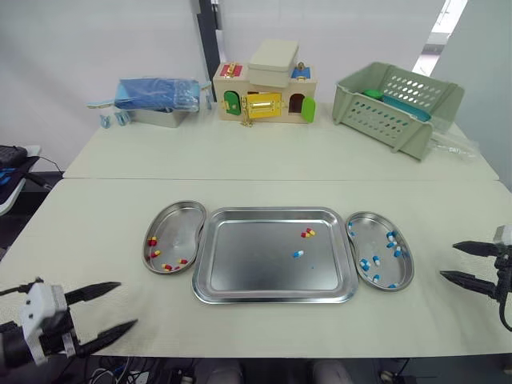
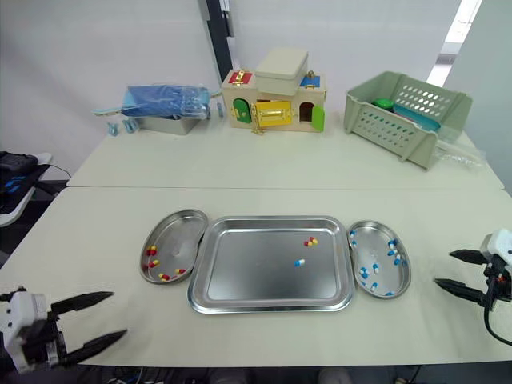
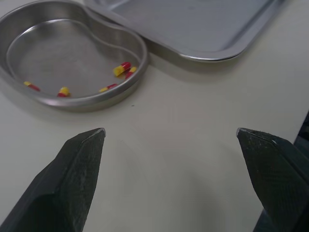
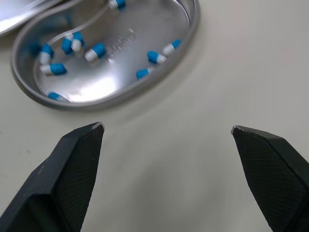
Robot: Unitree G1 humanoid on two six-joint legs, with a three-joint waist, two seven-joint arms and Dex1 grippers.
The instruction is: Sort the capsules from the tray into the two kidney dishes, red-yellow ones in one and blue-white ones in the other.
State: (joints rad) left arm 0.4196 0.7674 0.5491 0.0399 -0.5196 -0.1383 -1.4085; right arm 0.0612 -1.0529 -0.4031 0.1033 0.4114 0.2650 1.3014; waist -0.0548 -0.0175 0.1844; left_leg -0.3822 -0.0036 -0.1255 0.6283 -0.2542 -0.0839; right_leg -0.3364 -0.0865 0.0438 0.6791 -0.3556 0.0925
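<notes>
Black-fingered left pincer (image 1: 128, 303) and right pincer (image 1: 448, 261) hover wide open, empty, either side of the steel tray (image 1: 272, 298).

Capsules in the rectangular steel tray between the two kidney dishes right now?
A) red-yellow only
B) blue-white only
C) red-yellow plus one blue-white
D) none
C: red-yellow capsules and one blue-white capsule lie right of centre on the rectangular steel tray.

Both head eyes look down over the whole table (image 1: 104, 216). Wrist cameras sit low and close: left facing the left kidney dish (image 3: 63, 55) and tray (image 3: 193, 24) corner, right facing the right kidney dish (image 4: 145, 29).
</notes>
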